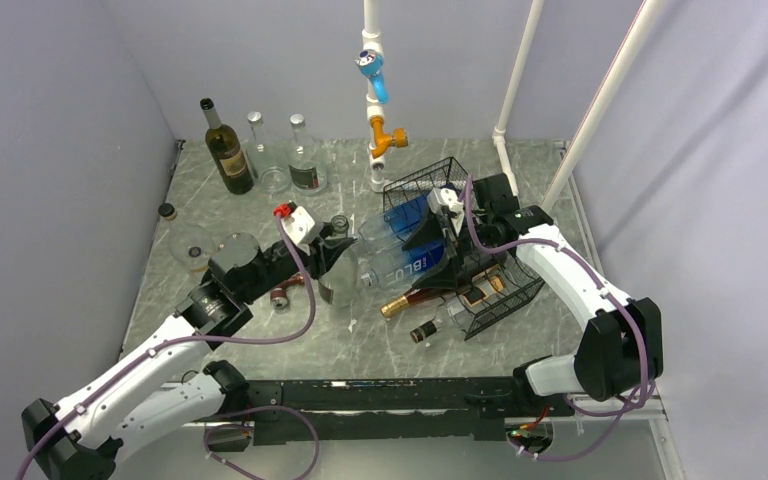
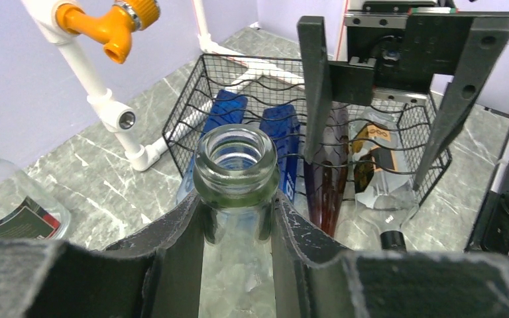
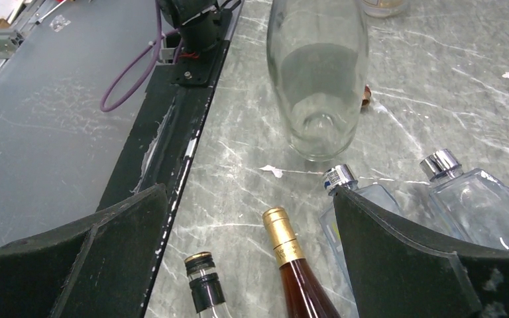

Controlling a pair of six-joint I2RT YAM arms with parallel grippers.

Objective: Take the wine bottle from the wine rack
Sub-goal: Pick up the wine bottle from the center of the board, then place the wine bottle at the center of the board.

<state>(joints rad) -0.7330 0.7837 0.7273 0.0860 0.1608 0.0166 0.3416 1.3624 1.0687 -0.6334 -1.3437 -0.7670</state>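
Left gripper (image 2: 236,222): pinching the clear bottle (image 2: 236,173) by its neck, mouth facing camera.
Wine rack (image 2: 187,106): sitting beyond, holding blue bottles (image 2: 228,112) and an amber bottle (image 2: 325,195).
Right gripper (image 2: 366,172): hanging spread over it.

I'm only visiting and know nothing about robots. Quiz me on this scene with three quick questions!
1. True or false: the right arm's jaws stand wide open.
2. Which part of the clear bottle do the left arm's jaws clamp? A) base B) neck C) label
3. Fill in: the lower tap on the white pipe frame is ___.
Key: 1 true; 2 B; 3 orange.
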